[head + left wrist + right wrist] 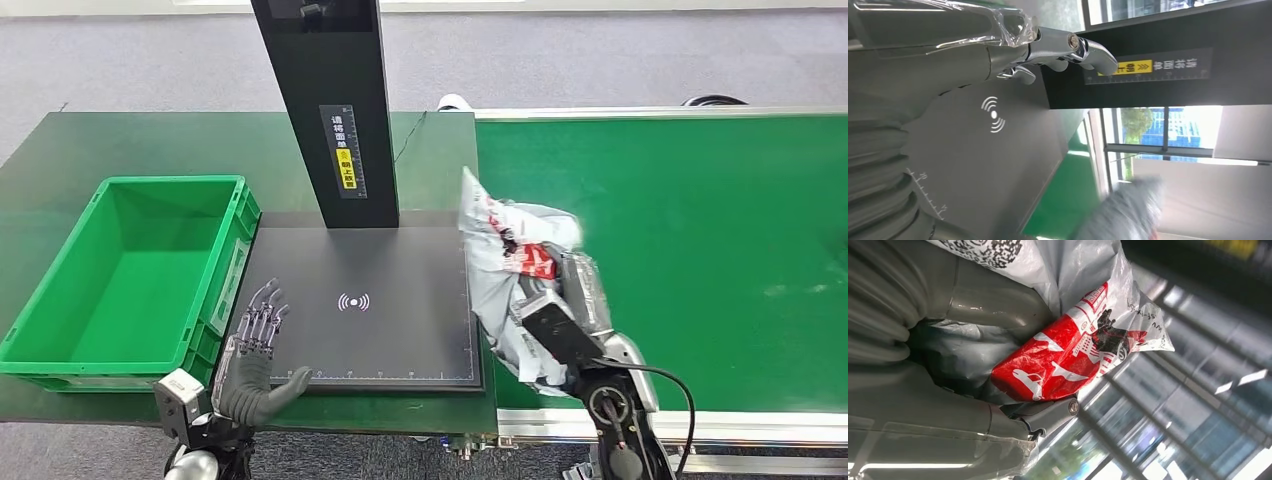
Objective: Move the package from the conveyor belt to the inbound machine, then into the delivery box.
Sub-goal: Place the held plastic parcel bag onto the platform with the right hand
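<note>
Holding the package [505, 265] tight in the right hand [560, 320], lifted at the edge between the green conveyor belt [700, 220] and the black inbound machine [370, 300]. Probably mid-carry, first step. Next: swinging over and laying it on the wave mark [353, 302]. Left hand [258, 345] spread wide, holding nothing, over the machine's near corner. Green delivery box [60, 365] waiting beside it. Grey floor [150, 60] beyond; windows in the wrist views.

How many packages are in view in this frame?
1. The package is held in the right hand, above the conveyor's left edge beside the scanner plate. None in the green box.
</note>
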